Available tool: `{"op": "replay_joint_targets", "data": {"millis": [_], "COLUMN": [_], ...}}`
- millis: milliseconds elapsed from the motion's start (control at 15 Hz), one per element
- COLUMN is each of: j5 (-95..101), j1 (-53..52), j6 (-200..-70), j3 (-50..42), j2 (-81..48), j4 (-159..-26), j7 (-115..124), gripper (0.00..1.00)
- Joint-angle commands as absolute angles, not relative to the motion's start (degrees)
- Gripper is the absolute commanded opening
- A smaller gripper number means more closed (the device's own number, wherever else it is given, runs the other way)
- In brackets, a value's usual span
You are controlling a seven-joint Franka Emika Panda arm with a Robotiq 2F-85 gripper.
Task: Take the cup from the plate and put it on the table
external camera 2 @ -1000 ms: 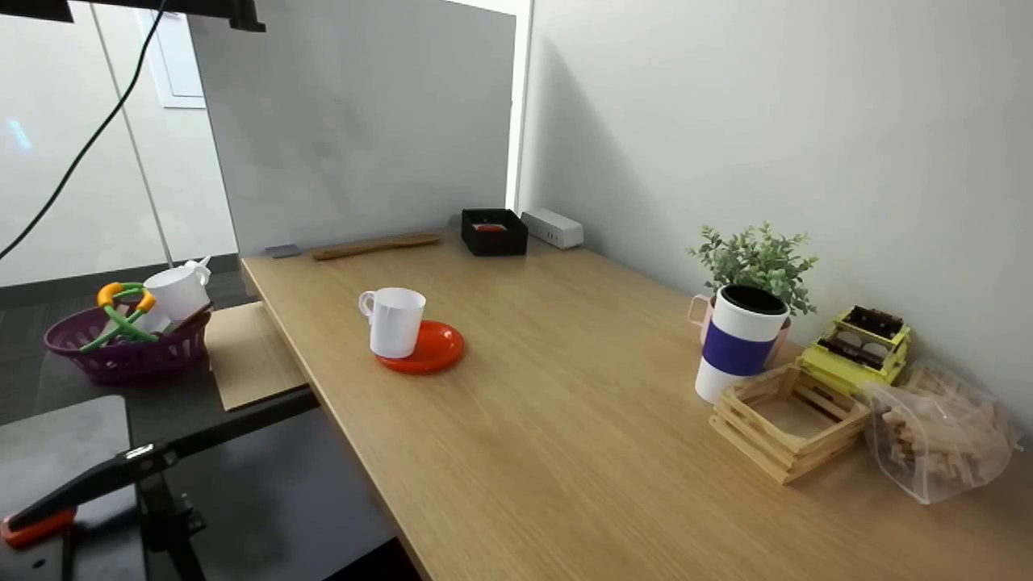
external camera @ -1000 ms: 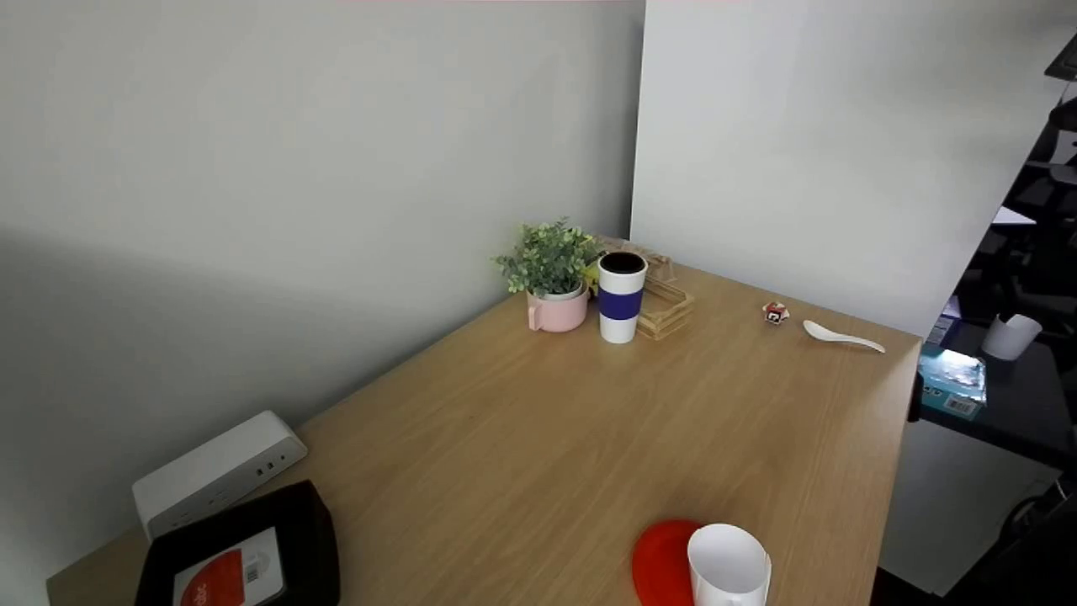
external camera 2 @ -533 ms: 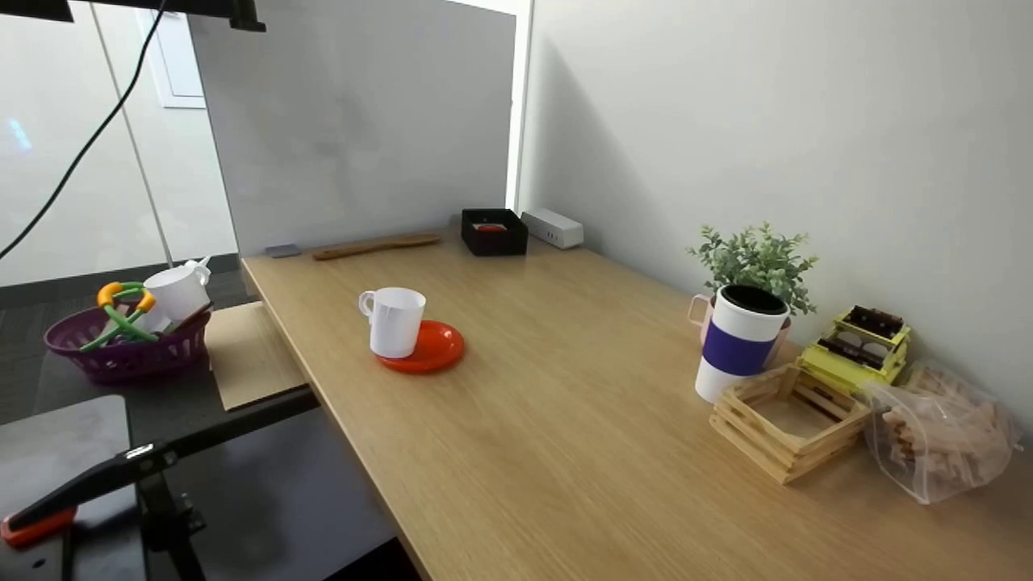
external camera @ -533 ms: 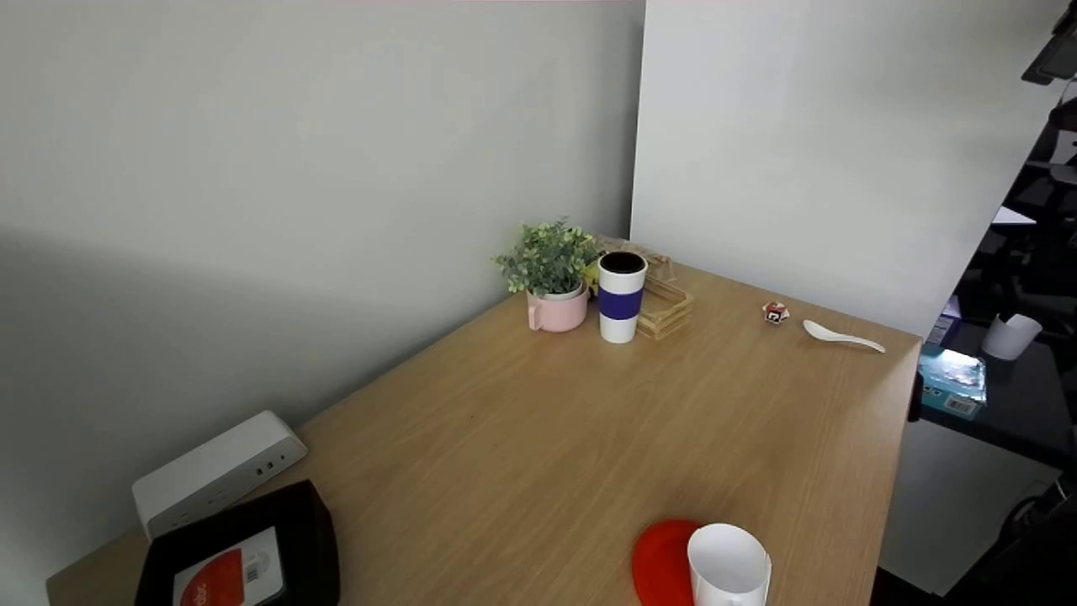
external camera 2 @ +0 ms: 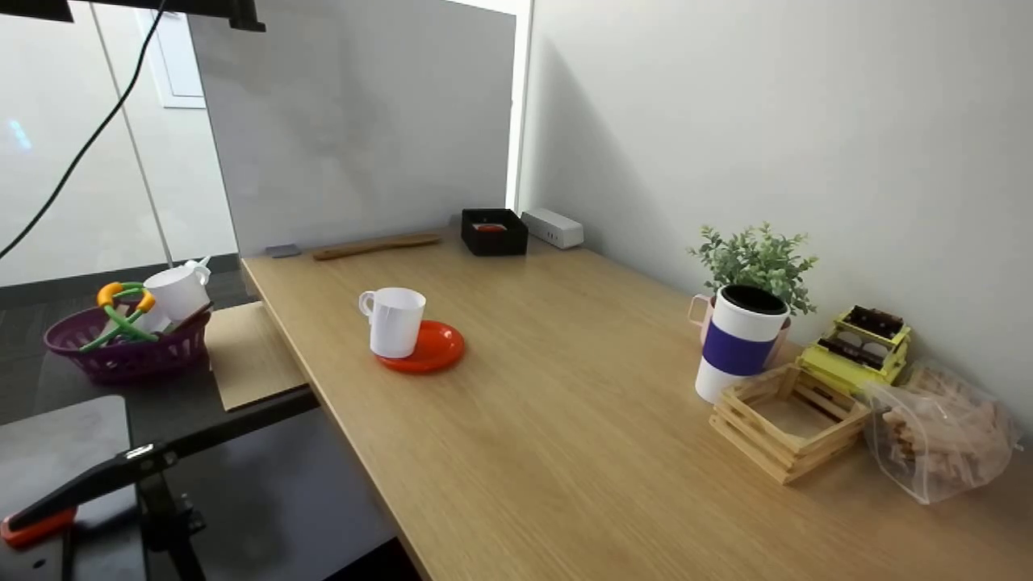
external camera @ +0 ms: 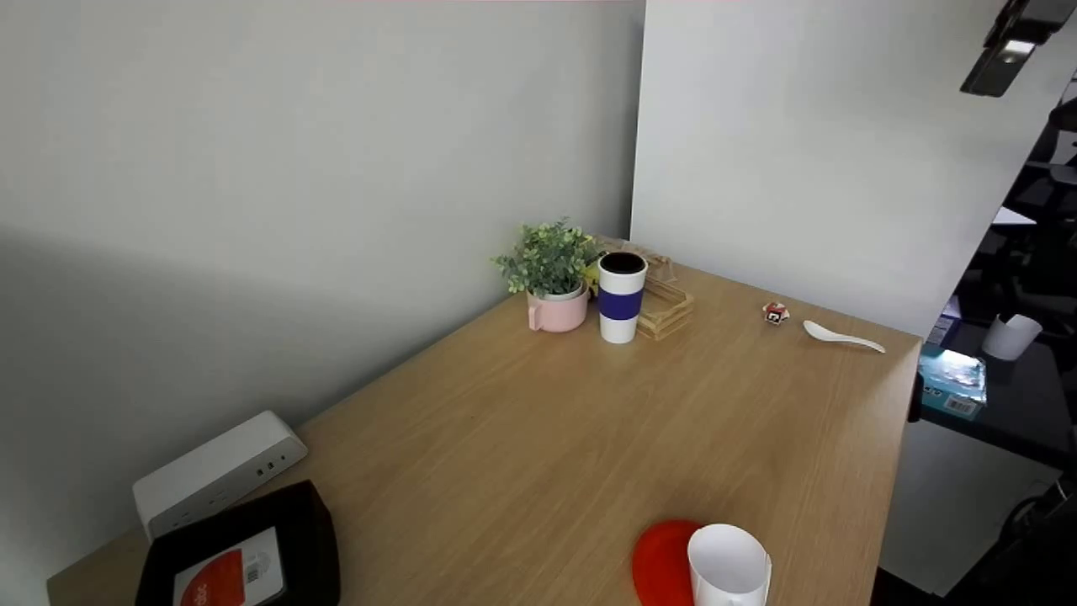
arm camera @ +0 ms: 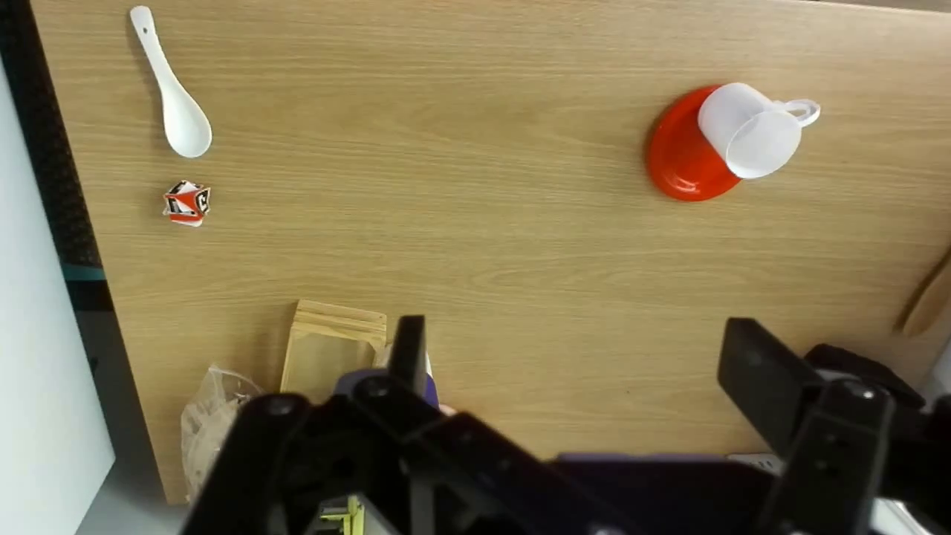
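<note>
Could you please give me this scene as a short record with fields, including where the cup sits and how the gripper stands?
cup: white, handled, upright, off-centre on the plate
gripper: open, nothing in its grasp, clear of the cup
table: light wood grain, under the plate
task status: cup not yet placed on the table
cluster: blue-banded tumbler, leafy plant, wooden crate
spoon: white, near a small red-and-white item
black tray: beside the white outlet block
</note>
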State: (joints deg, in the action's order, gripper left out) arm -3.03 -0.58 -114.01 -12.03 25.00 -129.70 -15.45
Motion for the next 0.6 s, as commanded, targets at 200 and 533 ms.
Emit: {"op": "replay_joint_targets", "data": {"millis": [200,533], "j5": [-4.2,-4.2], "j1": [-1.1,-1.0], "j6": [-109.2,-106.7], "j3": [-9.9,-8.2], "j2": [15.2,9.1], "j4": [-121.2,-115.9], "j7": [-19.7,-22.3], "gripper": [1.00,1.00]}}
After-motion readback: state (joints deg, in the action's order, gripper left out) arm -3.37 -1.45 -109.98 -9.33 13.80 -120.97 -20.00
